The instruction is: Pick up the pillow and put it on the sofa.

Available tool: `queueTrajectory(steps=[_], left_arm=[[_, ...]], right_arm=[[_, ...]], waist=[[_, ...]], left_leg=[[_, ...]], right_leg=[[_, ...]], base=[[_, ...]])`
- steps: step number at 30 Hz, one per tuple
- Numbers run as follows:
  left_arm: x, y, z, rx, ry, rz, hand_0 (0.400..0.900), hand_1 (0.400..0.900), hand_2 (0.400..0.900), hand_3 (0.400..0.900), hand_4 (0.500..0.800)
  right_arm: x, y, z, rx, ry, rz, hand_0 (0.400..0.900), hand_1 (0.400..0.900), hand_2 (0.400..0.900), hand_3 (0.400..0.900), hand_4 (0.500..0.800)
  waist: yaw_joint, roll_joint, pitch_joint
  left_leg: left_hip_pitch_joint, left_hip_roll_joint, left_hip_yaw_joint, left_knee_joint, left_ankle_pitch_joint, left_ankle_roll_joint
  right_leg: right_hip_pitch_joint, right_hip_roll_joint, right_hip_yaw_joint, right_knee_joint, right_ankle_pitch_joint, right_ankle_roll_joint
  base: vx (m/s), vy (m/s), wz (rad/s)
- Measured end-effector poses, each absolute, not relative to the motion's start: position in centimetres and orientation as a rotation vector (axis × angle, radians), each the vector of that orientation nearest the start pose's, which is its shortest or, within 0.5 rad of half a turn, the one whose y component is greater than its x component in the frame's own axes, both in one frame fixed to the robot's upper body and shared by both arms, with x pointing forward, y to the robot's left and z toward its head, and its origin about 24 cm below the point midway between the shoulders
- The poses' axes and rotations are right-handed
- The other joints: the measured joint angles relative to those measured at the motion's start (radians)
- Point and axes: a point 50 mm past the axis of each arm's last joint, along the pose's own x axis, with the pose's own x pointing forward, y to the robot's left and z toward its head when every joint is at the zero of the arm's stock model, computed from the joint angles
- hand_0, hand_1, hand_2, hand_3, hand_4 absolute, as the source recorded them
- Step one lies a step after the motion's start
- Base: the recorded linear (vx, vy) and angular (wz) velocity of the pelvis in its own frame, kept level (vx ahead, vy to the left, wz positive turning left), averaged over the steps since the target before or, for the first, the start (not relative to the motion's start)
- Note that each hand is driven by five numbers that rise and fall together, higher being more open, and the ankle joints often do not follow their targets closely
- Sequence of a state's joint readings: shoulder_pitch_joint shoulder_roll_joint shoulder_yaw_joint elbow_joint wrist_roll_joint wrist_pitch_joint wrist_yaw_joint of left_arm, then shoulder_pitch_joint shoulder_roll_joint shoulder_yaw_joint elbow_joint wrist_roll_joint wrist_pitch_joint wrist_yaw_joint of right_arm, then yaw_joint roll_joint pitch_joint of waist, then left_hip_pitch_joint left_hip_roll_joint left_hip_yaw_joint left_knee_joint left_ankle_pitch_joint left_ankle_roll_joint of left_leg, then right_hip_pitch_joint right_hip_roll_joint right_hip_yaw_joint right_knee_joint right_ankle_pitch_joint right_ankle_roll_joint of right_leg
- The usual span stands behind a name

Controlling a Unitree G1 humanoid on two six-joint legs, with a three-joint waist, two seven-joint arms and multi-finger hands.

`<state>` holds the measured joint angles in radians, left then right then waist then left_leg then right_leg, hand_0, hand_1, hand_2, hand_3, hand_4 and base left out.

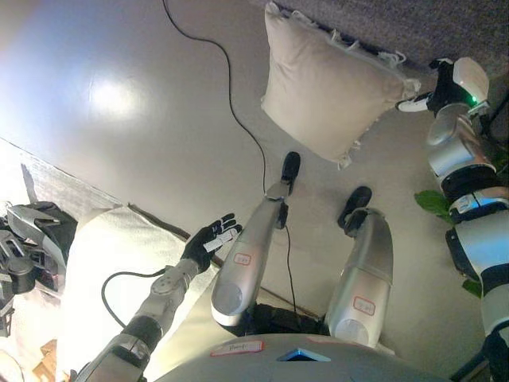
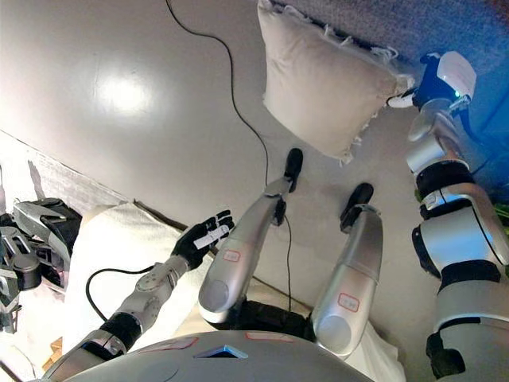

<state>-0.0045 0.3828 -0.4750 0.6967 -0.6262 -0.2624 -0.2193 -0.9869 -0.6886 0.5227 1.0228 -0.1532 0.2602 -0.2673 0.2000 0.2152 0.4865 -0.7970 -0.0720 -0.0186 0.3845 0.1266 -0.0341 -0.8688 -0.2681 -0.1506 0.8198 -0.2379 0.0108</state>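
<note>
A beige square pillow (image 1: pixel 322 91) with a frilled edge lies on the pale floor at the top centre, its far edge against a grey textured surface (image 1: pixel 445 24). My right hand (image 1: pixel 433 94) is at the pillow's right corner, up against it; most of the hand shows beyond the wrist. My left hand (image 1: pixel 208 240) is open and empty at the lower left, palm up, over the edge of a white cushioned surface (image 1: pixel 99 270). It is far from the pillow.
A dark folded metal object (image 1: pixel 32 239) lies at the left edge beside the white cushioned surface. Green leaves (image 1: pixel 433 203) show at the right edge. Bare floor lies between the pillow and the white surface.
</note>
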Motion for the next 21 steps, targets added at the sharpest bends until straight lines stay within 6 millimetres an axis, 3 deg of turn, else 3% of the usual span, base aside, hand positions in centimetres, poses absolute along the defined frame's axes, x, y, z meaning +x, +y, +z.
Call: queueTrajectory(steps=[6, 21], left_arm=[[19.7, 17.7, -7.4, -0.131, 0.439, -0.338, 0.9, 0.9, 0.9, 0.9, 0.8], [20.7, 16.0, -3.3, -0.135, 0.218, -0.445, 0.9, 0.9, 0.9, 0.9, 0.8]], right_arm=[[39.1, -28.9, 16.8, -1.101, 0.229, -0.417, 0.9, 0.9, 0.9, 0.9, 0.8], [40.5, -27.1, 22.4, -1.065, 0.115, -0.44, 0.9, 0.9, 0.9, 0.9, 0.8]], waist=[[0.031, 0.001, 0.0], [0.061, 0.002, -0.001]], left_leg=[[-0.055, -0.002, -0.002, 0.053, -0.013, -0.001], [-0.301, -0.024, -0.014, 0.231, -0.027, -0.011]], right_leg=[[-0.049, -0.006, 0.006, 0.044, -0.01, -0.013], [-0.286, -0.026, 0.04, 0.224, -0.029, -0.025]], base=[[0.03, -0.005, 0.05], [-0.01, -0.009, 0.11]])
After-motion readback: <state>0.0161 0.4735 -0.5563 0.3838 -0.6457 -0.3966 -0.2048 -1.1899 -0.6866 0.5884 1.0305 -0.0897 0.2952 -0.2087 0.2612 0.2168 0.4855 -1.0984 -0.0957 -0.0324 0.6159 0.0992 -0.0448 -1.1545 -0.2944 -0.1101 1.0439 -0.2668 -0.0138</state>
